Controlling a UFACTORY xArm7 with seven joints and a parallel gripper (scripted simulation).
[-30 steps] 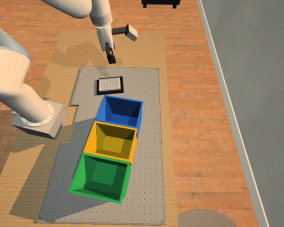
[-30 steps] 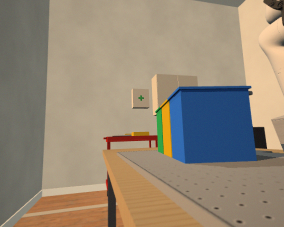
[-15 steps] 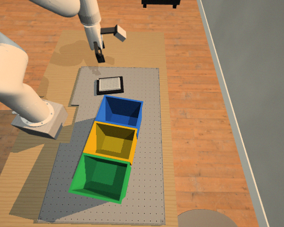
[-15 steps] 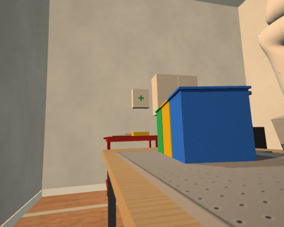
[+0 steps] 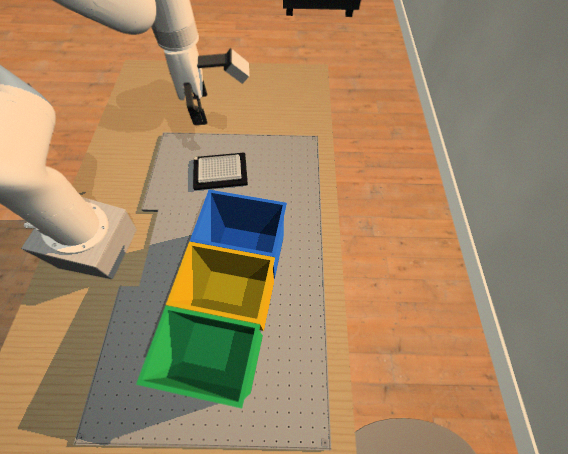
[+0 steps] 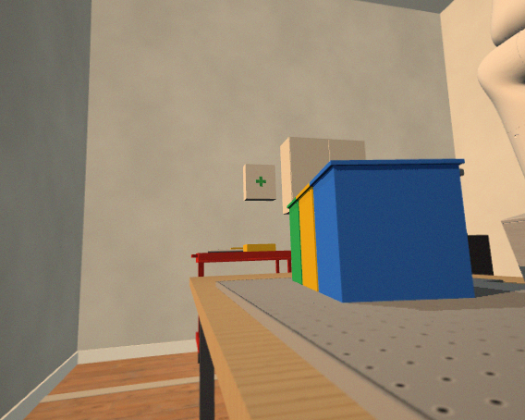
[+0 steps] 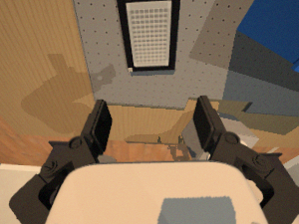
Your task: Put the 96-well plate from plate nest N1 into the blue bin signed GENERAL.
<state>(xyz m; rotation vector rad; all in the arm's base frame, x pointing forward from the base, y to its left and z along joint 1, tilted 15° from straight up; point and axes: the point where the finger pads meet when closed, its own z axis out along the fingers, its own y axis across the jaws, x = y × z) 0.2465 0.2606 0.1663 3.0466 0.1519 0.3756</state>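
The white 96-well plate (image 5: 219,168) lies flat in the black plate nest N1 (image 5: 220,171) on the grey perforated board, just beyond the blue bin (image 5: 239,225). The plate also shows in the wrist view (image 7: 149,33), in its nest at the top middle. My gripper (image 5: 197,109) hangs open and empty above the table's far part, beyond the nest and apart from the plate. In the wrist view the two black fingers stand wide with nothing between them. The blue bin stands upright and empty; the exterior view shows its outer wall (image 6: 395,231). The gripper is out of the exterior view.
A yellow bin (image 5: 227,281) and a green bin (image 5: 202,354) stand upright in a row behind the blue one, touching. The arm's base (image 5: 77,242) sits left of the bins. The table's edge runs right of the board.
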